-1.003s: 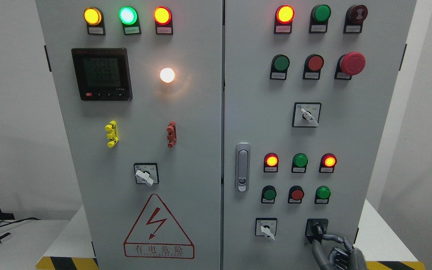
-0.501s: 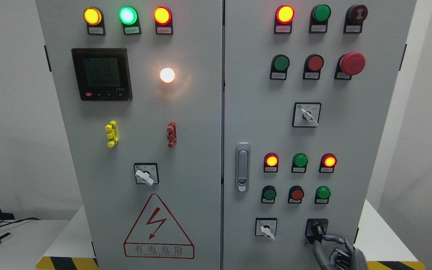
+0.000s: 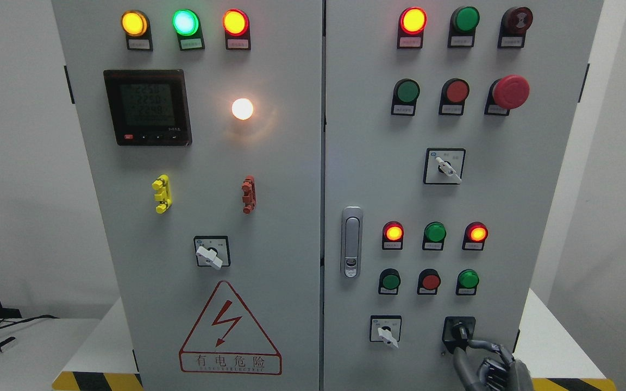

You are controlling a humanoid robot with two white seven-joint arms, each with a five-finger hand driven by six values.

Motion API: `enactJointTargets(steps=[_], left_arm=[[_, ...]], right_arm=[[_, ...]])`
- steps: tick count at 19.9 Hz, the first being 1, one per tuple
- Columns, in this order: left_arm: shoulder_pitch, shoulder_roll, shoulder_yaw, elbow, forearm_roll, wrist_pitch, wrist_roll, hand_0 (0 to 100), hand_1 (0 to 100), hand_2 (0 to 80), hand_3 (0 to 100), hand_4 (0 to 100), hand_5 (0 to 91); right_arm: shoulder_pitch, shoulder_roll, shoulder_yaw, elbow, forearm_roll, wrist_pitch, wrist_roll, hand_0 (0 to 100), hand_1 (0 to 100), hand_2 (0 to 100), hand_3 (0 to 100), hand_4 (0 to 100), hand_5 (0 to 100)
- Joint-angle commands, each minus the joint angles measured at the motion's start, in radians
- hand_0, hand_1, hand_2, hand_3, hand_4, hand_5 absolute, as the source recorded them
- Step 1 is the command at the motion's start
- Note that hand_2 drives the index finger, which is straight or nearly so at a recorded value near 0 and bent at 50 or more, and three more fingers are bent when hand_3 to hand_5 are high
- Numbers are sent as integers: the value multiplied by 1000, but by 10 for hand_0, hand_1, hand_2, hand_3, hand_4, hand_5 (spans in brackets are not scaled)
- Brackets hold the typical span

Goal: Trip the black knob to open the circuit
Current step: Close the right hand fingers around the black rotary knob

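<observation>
Robot hand (image 3: 489, 366) at lower right, fingertips (image 3: 468, 343) pinching black knob (image 3: 458, 331)

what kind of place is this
Probably an electrical control room or training lab. A grey two-door control cabinet carries lit indicator lamps, a digital power meter and a high-voltage warning triangle. The right hand touches the black knob.

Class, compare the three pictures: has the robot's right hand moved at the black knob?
No. The right hand stays at the black knob, at the same spot below the green button; any shift is too slight to see.
</observation>
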Motion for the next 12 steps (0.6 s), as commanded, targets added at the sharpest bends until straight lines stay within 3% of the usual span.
enactJointTargets(steps=[1, 12], left_arm=[[0, 0, 0, 0, -31, 0, -1, 120, 389, 0, 0, 0, 0], [0, 0, 0, 0, -31, 0, -1, 120, 389, 0, 0, 0, 0]], right_arm=[[11, 1, 7, -15, -1, 2, 0, 321, 727, 432, 1000, 1000, 937], [11, 2, 26, -18, -3, 2, 1, 320, 726, 434, 1000, 1000, 937]])
